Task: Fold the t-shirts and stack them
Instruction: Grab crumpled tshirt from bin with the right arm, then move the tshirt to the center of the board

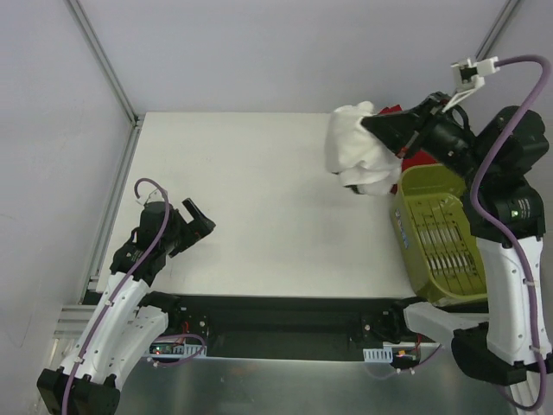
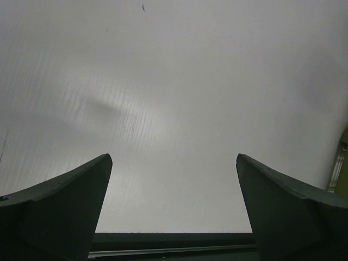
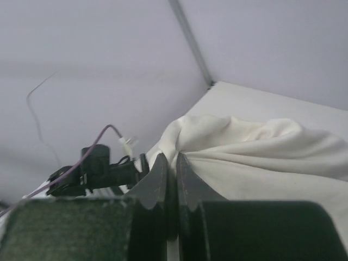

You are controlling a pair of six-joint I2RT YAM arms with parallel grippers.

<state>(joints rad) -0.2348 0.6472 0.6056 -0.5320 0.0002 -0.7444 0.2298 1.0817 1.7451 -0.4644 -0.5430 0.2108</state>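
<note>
A: Right gripper (image 1: 370,126) status?
B: I've got it pinched shut on the cream-white t-shirt (image 1: 352,149). It's bunched and held off the desk (image 1: 259,199) beside the olive basket (image 1: 436,233), likely to spread flat. Left gripper (image 1: 200,221) is spread wide, parked clear.

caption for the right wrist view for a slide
Right gripper pinching a bunched cream-white t-shirt, with the table behind.

Table (image 1: 259,203) seemingly open; basket (image 1: 436,240), shirt (image 1: 356,149) rightward.

The white table (image 1: 259,207) bears an olive-green basket (image 1: 436,242) at right, a red t-shirt (image 1: 422,161) behind it.
</note>
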